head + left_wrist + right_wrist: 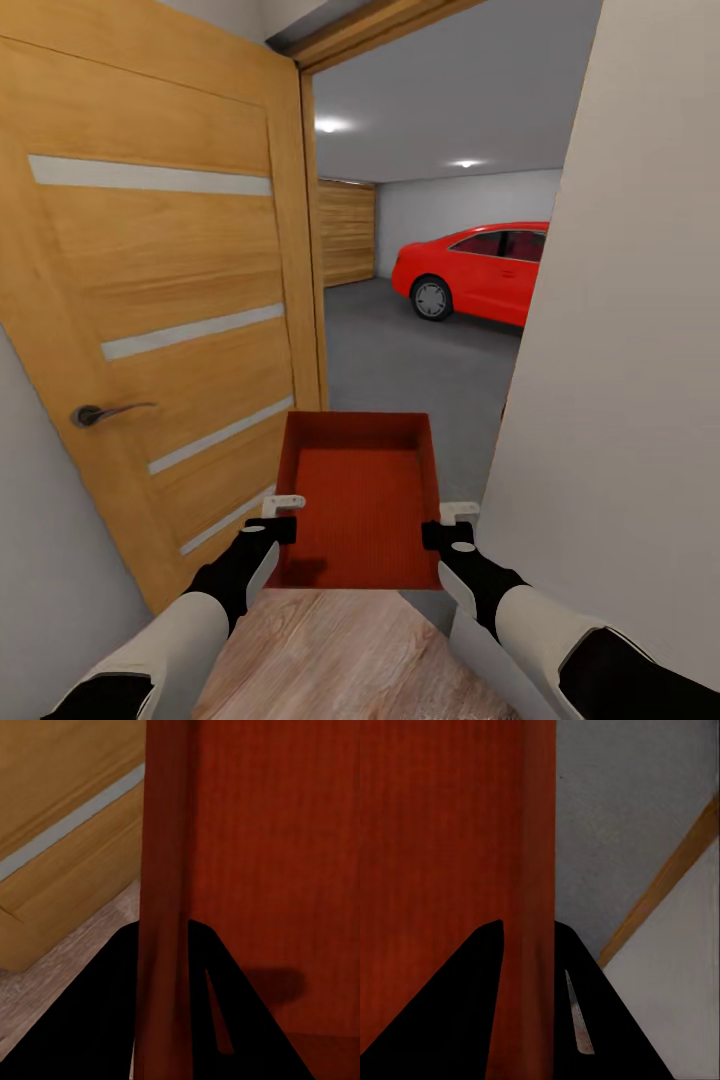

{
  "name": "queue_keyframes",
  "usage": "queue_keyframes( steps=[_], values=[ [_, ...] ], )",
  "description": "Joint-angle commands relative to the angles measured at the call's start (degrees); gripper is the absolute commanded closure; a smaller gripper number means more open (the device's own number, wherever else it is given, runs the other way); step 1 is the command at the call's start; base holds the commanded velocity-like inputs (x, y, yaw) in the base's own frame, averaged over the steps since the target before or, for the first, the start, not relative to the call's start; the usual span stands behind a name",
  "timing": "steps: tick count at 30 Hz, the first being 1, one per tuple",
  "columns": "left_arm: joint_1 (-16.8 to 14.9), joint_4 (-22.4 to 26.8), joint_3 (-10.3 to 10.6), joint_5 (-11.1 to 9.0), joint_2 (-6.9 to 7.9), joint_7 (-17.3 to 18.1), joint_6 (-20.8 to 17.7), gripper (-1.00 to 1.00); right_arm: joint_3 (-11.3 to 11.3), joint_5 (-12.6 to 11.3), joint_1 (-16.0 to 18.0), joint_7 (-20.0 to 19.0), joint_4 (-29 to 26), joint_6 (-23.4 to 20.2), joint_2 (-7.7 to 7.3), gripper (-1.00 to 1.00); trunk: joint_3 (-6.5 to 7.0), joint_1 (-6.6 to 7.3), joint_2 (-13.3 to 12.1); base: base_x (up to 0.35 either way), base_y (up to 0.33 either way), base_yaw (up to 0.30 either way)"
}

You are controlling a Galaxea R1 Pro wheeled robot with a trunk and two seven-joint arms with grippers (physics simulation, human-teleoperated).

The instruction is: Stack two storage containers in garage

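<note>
An orange-red storage container (360, 495) hangs in front of me at the doorway, held level between both arms. My left gripper (283, 514) is shut on its left wall (161, 907), one finger on each side of the thin rim. On the opposite side my right gripper (448, 523) is shut on the right wall (536, 870) in the same way. The tub is empty inside. Through the doorway lies the garage with its dark grey concrete floor (400, 360), white walls and grey ceiling. The second container is out of view.
An open wooden door (170, 300) with a lever handle (100, 412) stands close on the left. A white wall (630, 380) crowds the right. A red car (480, 270) is parked far right in the garage, a slatted wooden door (347, 232) behind. Wood planks (340, 660) lie underfoot.
</note>
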State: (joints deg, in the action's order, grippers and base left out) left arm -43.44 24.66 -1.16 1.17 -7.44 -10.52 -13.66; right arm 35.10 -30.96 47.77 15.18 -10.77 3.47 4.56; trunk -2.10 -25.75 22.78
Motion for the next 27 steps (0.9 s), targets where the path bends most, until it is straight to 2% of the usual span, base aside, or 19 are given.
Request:
queue_keyframes(
  steps=[1,10,27],
  values=[
    [0.02,-0.58,0.27,0.33,2.52,-0.38,-0.4,1.0,-0.66,0.2,0.13,-0.06,-0.17,1.98,0.01,1.0,-0.13,-0.04,0.14,0.0,0.0,-0.274],
    [0.02,-0.63,0.2,0.32,2.52,-0.3,-0.4,1.0,-0.69,0.2,0.13,-0.06,-0.17,1.98,0.01,1.0,-0.13,-0.04,0.14,0.032,0.032,-0.085],
    [0.02,-0.66,0.19,0.32,2.52,-0.29,-0.41,1.0,-0.71,0.2,0.13,-0.06,-0.18,1.98,0.01,1.0,-0.13,-0.04,0.14,0.211,0.23,-0.019]
  ],
)
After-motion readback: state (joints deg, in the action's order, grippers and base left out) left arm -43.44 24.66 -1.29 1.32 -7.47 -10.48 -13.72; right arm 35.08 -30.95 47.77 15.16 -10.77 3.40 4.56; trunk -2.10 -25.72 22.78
